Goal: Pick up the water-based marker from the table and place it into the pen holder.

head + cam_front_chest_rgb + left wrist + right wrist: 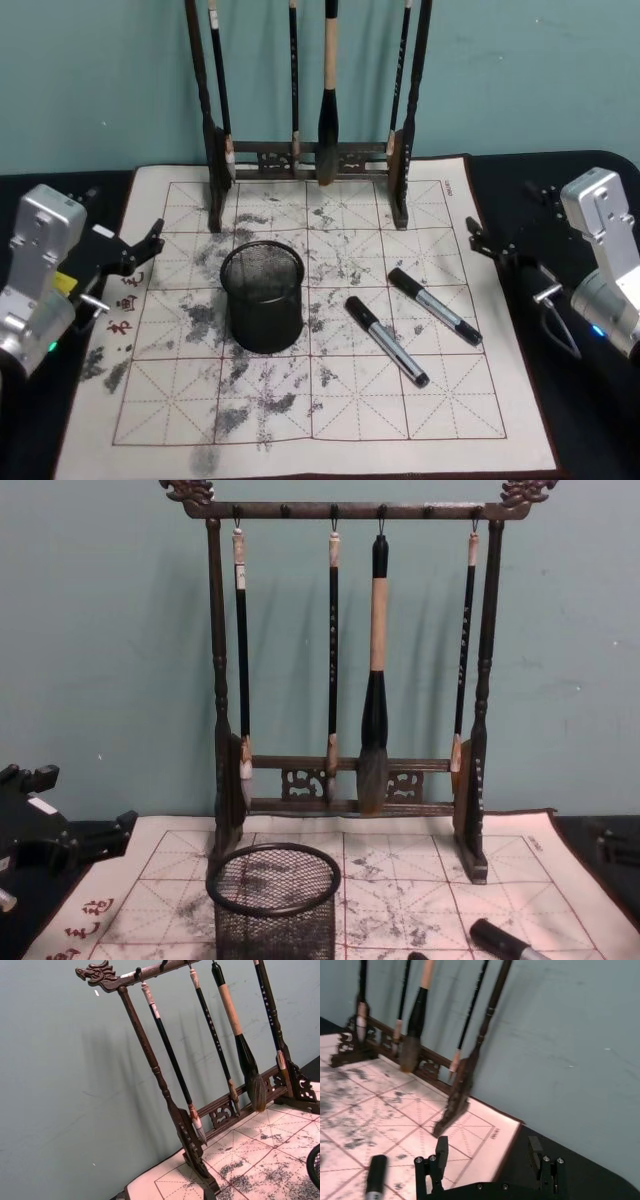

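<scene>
Left gripper (143, 250), right gripper (487, 243) hovering at mat (400, 425) edges, jaws spread, empty; markers (387, 341) (434, 306) lying right of holder (262, 322); red characters (125, 300) unreadable.

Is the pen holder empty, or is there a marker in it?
Empty. Looking down into the holder, only mesh shows; two markers lie on the mat to its right.
</scene>
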